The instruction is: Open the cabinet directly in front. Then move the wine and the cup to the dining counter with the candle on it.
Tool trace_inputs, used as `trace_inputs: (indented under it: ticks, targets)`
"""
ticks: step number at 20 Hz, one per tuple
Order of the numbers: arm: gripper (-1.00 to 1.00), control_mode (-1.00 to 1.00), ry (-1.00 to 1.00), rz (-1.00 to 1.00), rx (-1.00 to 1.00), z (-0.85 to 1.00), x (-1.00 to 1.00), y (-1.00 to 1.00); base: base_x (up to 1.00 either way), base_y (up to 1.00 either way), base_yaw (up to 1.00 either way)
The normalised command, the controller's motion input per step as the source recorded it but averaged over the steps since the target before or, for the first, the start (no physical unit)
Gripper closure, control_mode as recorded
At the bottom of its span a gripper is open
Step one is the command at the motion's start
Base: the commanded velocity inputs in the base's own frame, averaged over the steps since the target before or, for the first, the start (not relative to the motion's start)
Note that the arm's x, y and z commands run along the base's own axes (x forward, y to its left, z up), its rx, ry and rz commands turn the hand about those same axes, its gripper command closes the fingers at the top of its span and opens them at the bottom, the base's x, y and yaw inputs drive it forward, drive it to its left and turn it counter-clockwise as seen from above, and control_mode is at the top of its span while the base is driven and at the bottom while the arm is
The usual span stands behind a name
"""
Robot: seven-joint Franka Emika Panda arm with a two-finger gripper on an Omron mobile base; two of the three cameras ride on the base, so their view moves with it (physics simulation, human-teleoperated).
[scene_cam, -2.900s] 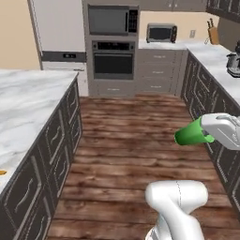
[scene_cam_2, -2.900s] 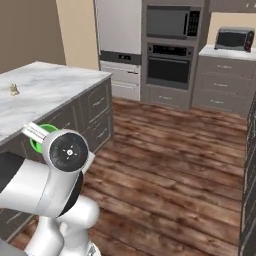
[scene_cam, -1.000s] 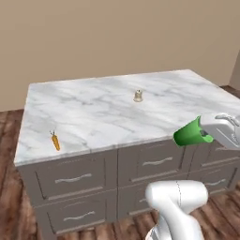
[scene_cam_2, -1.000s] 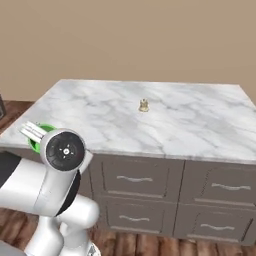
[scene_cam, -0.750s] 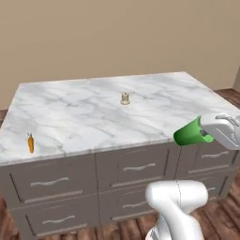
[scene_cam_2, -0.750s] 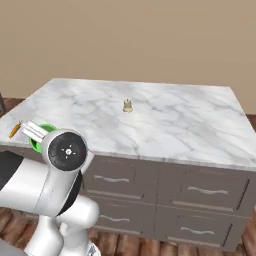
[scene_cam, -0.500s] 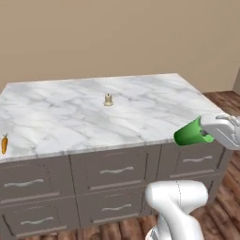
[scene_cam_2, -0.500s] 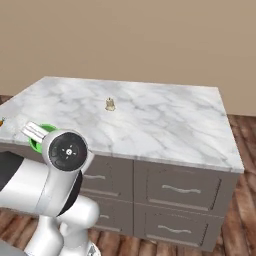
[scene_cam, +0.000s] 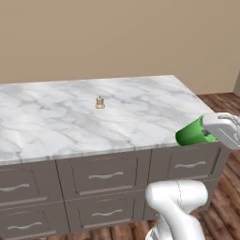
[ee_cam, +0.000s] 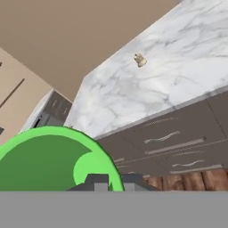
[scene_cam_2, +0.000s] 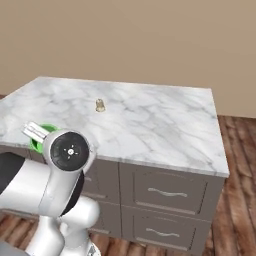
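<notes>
My gripper (scene_cam: 207, 133) is shut on the small bright green cup (scene_cam: 191, 133), which lies on its side in the air off the near right corner of the dining counter (scene_cam: 145, 117). In the hand view the cup's rim (ee_cam: 49, 160) sits at the lower left, with the dark fingertips (ee_cam: 99, 180) pinching its wall. From the right base view a bit of the cup (scene_cam_2: 39, 133) peeks out behind the arm's wrist. The small candle (scene_cam: 99, 102) stands mid-counter (scene_cam_2: 165, 125), well away from the cup. The wine and the cabinet are out of view.
Dark drawers (scene_cam: 107, 175) with short silver handles line the counter's front. A beige wall (scene_cam: 117, 37) rises behind it. Wood floor (scene_cam: 225, 101) shows past the right end. Grey kitchen units (ee_cam: 51, 111) appear far left in the hand view.
The whole picture has shifted as the base moved: the counter and candle slid left in both base views and look nearer. The cup stays gripped in the same pose.
</notes>
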Motion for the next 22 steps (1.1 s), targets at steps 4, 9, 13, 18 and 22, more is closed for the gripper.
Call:
trace_inputs:
  ticks: [4,9,13,18,22]
  targets:
    - [1.0,-1.0,0.26,-0.06,0.0,0.01,0.98,0.0,0.0,0.0,0.0]
    - [1.0,-1.0,0.27,-0.05,-0.03,0.0,1.0,0.02,0.0,0.0,0.0]
    - [1.0,-1.0,0.11,-0.04,-0.11,-0.12,0.95,0.11,0.0,0.0,0.0]
    - [1.0,-1.0,0.0,-0.03,-0.21,-0.33,0.87,0.36,0.0,0.0,0.0]
    - [1.0,-1.0,0.02,0.0,-0.16,-0.29,0.43,0.27,0.0,0.0,0.0]
